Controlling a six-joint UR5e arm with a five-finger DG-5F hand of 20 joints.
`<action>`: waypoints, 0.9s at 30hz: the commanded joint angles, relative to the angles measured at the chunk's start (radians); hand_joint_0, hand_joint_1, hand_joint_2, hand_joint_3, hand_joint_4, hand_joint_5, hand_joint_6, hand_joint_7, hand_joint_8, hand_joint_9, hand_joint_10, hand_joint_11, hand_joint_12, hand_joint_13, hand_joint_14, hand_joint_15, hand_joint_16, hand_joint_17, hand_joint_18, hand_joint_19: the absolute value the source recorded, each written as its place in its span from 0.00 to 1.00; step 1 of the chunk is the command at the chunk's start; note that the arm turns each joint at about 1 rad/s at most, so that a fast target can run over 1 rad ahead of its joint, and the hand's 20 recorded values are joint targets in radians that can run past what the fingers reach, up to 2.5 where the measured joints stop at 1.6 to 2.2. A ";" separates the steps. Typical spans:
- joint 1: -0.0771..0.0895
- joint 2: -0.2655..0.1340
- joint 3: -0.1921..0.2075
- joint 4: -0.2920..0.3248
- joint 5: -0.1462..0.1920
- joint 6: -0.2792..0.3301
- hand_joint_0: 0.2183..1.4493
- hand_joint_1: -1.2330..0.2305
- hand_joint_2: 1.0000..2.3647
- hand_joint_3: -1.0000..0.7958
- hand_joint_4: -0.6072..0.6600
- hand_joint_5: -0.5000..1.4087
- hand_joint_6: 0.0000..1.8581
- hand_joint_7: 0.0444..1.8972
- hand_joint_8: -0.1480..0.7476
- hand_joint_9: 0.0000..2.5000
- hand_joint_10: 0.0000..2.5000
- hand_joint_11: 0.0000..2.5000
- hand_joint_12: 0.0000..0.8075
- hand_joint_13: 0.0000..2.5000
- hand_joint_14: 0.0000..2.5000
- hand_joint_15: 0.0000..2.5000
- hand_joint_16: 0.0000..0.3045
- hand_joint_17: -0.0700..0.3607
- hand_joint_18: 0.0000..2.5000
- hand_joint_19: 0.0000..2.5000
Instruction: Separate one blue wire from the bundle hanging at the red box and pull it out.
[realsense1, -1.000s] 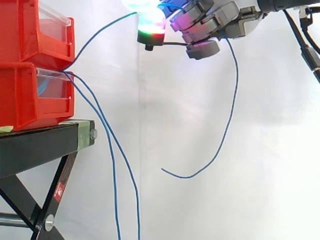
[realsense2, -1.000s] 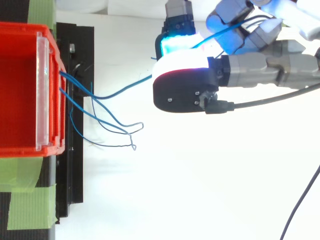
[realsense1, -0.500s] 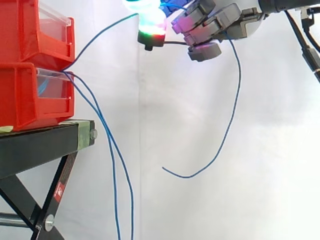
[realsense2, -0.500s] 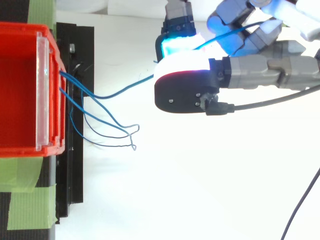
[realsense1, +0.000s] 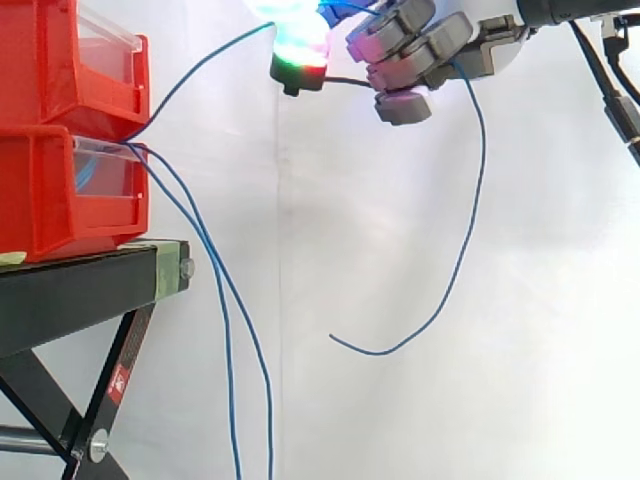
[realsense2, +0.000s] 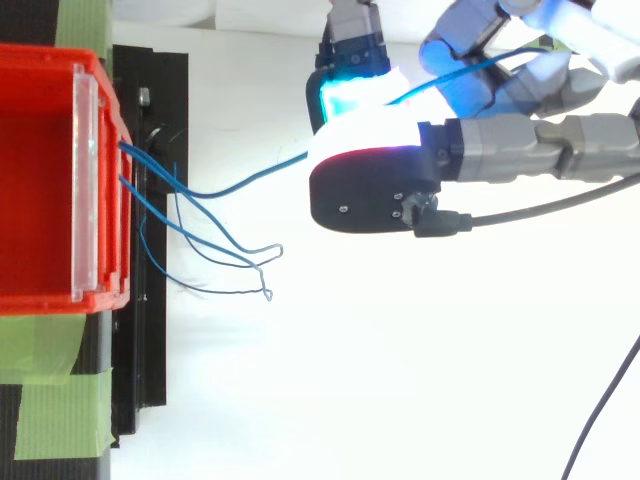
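**Right, one wire in the hand, up and clear of the bins**

Your hand (realsense1: 430, 45) sits high by the top edge of the side view, to the right of the stand (realsense1: 70, 290), with its fingers curled tight on the wire (realsense1: 200, 75). The wire climbs in a slack line from the front of the lower bin (realsense1: 50, 200) up to the glowing pads. Past the hand, its free length droops in a long curve and ends in mid-air, touching nothing.

The bundle (realsense1: 225, 330) leaves the same bin front and drops past the stand's right end, well apart from the hand. From above, its strands (realsense2: 215, 245) loop out over the stand's edge, and the held wire (realsense2: 250, 180) crosses above them. Nothing lies between the hand and the bin but that wire, with the white curtain (realsense1: 560, 300) behind.

The upper bin (realsense1: 40, 60) sits on the lower one. Some blue shows through the lower bin's clear front plate (realsense1: 105, 175). Green tape (realsense2: 60, 420) lies across the stand beside the bins.
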 joint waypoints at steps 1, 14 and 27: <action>0.001 0.000 -0.001 0.000 0.000 0.000 0.38 0.30 0.00 0.71 0.25 0.20 0.48 0.79 0.45 0.57 0.25 0.83 0.49 0.54 0.23 0.58 0.19 0.47 0.46 0.51; -0.001 0.000 -0.001 0.000 0.000 0.000 0.38 0.30 0.01 0.70 0.24 0.19 0.48 0.79 0.47 0.49 0.01 0.53 0.54 0.33 0.01 0.34 0.19 0.46 0.35 0.44; -0.001 0.000 0.001 -0.017 0.000 0.000 0.37 0.28 0.01 0.70 0.22 0.20 0.48 0.77 0.44 0.36 0.01 0.25 0.50 0.22 0.01 0.19 0.18 0.44 0.21 0.22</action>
